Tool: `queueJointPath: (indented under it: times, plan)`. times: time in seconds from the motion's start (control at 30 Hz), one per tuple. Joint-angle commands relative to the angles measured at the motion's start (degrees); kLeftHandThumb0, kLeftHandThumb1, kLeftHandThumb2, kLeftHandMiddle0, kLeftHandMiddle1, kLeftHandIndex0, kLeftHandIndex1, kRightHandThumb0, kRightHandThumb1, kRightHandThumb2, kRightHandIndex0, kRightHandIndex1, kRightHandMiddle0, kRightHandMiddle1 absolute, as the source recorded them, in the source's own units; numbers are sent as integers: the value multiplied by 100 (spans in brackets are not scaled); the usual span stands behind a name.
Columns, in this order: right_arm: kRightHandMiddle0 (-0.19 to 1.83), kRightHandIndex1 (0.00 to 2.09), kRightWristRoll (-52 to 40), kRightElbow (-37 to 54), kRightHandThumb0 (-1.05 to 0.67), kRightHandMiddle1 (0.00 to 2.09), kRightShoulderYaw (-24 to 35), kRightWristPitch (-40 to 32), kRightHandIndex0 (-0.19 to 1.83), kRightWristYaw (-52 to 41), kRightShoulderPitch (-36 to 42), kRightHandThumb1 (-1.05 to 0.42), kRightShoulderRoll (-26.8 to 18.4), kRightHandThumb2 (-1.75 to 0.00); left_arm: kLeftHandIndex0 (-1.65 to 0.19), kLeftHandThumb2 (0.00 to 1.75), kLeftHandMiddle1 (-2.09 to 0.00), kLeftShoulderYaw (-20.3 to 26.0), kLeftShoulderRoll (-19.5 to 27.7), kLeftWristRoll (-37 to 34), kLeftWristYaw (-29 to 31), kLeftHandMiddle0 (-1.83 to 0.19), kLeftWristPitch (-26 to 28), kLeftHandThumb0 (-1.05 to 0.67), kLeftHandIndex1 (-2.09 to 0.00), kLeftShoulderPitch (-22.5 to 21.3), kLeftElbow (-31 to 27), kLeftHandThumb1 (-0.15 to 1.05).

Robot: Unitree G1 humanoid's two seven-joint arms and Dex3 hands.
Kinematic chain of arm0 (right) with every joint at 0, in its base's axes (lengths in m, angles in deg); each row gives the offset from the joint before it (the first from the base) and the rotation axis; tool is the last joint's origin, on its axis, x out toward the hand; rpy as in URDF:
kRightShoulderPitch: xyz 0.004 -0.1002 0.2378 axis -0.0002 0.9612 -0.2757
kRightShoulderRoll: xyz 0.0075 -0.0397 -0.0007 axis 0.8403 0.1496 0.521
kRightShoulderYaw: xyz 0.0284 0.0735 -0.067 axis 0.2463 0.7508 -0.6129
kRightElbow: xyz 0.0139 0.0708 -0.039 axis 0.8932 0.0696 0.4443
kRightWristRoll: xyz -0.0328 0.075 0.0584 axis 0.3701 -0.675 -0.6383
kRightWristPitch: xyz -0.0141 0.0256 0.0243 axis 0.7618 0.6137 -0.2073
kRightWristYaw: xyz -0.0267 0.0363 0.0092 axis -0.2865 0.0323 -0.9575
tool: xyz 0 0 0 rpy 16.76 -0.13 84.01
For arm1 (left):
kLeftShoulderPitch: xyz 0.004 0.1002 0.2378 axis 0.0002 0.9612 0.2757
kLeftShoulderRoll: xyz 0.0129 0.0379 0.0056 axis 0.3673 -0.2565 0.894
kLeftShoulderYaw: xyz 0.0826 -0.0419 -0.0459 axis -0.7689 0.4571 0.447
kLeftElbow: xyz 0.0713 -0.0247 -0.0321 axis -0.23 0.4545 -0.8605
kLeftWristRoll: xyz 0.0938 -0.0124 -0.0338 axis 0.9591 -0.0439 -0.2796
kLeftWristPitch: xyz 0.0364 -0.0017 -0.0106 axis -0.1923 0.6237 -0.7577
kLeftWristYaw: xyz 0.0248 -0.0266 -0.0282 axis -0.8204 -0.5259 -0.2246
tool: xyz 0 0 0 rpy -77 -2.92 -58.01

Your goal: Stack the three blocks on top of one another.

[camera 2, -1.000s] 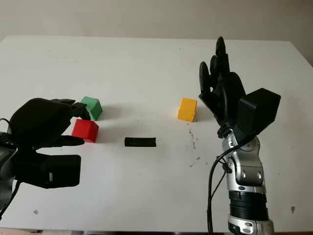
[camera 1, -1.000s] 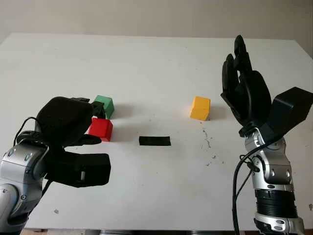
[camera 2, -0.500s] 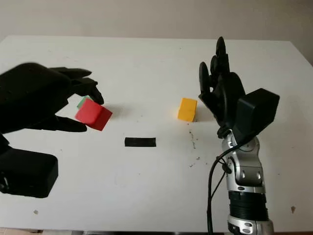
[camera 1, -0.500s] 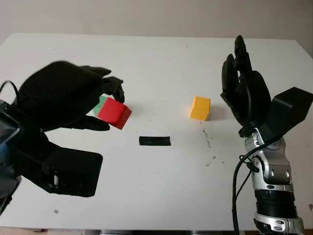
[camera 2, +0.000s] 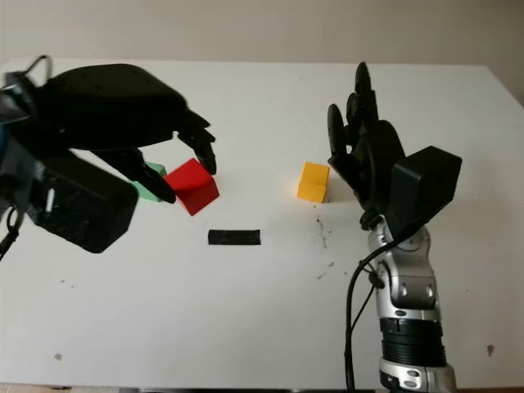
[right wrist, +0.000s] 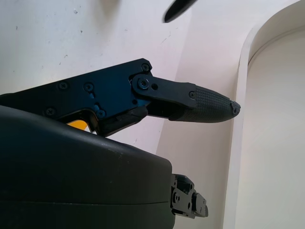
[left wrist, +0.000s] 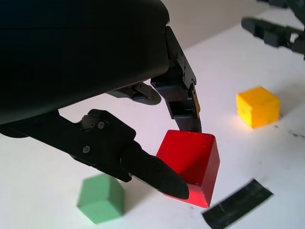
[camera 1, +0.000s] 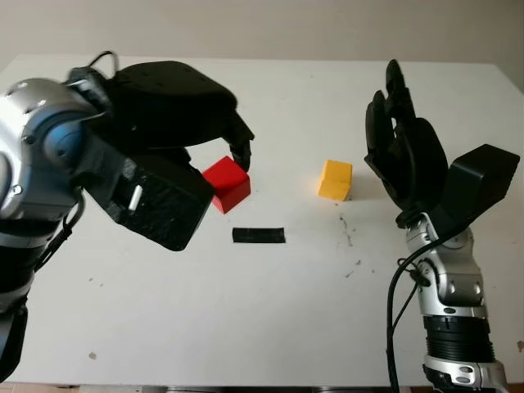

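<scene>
Red block (left wrist: 190, 164) tilted, seemingly airborne, in raised left hand's (camera 1: 176, 98) fingers (left wrist: 155, 171).

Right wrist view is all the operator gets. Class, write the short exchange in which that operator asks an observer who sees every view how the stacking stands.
Operator: My right hand is open, raised over the table. Who has the red block?
Observer: The left hand grips the red block between its fingers, tilted and off the table.
Operator: Is it on the green block yet?
Observer: No. The green block stands on the table beside the red block, not touching it.
</scene>
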Motion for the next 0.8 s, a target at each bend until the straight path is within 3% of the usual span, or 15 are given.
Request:
queueJointPath:
  times: [0.0, 0.07, 0.17, 0.23, 0.77]
  plan:
    - [-19, 0, -7, 83, -69, 0, -1, 82, -19, 5, 29, -105, 9, -61, -68, 6, -4, -111, -134, 14, -94, -45, -43, -37, -78, -95, 182, 94]
    - [-19, 0, -17, 90, -69, 0, 1, 71, -19, 3, 39, -105, 9, -61, -64, 6, -4, -180, -218, 73, -137, -43, -38, -38, -83, -64, 286, 95]
    - [-19, 0, -33, 97, -70, 0, 3, 66, -19, -7, 62, -105, 7, -60, -47, 6, -5, -245, -351, 75, -193, -38, 5, -35, -114, 5, 397, 99]
    - [-19, 0, -41, 87, -70, 0, 5, 77, -19, -3, 66, -105, 16, -60, -40, 6, -4, -289, -403, 111, -256, -35, -40, -36, -123, 37, 463, 100]
    - [-19, 0, -30, 168, -71, 0, -46, -11, -19, 76, 97, -105, 42, -59, -31, 5, -5, -481, -593, 282, -537, -31, -206, -28, -131, 508, 627, 101]
